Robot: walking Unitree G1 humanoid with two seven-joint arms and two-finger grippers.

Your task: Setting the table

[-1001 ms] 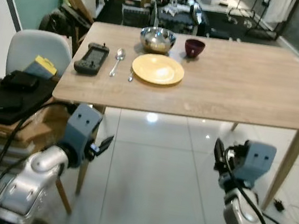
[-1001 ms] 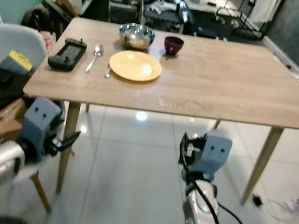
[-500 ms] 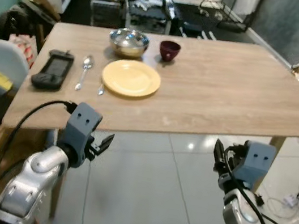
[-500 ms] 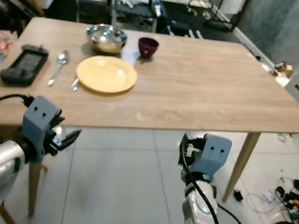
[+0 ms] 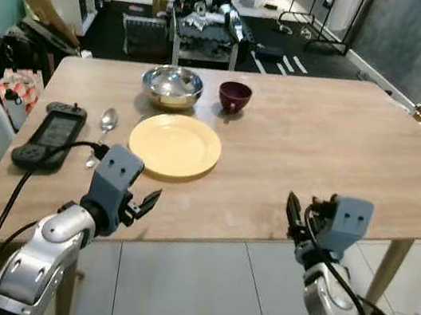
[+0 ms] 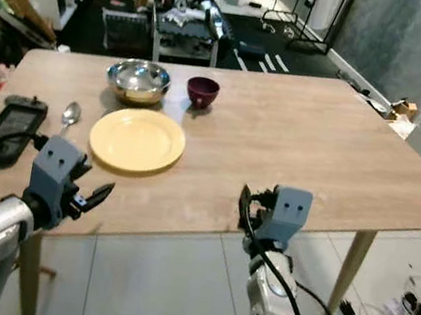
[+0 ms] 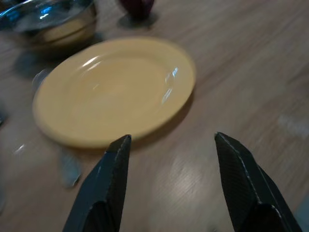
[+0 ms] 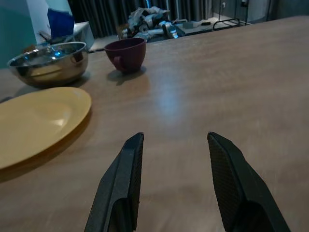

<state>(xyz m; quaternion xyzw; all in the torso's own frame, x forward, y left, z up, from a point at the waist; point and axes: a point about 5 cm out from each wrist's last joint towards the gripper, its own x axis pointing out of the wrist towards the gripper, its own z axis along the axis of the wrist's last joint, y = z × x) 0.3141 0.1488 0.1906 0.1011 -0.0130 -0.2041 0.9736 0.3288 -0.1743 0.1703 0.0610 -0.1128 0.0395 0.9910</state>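
Left eye view, from the left: a black handset (image 5: 48, 136) (no writing legible on it), a spoon (image 5: 107, 119), then the yellow plate (image 5: 174, 145) on the worktop (image 5: 341, 147), with steel bowl (image 5: 172, 86) and maroon cup (image 5: 234, 95) behind. Left gripper (image 5: 142, 204) hovers at the near edge, jaws apart and empty. Right gripper (image 8: 171, 181) likewise, jaws spread, holding nothing.

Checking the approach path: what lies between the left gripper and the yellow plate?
Only bare wooden table top. In the left wrist view the left gripper, jaws open, faces the yellow plate across an unobstructed strip of wood.

Right hand (image 8: 171, 181) fingers apart over table (image 8: 231, 87); yellow plate (image 8: 34, 123), maroon cup (image 8: 126, 54) beyond.
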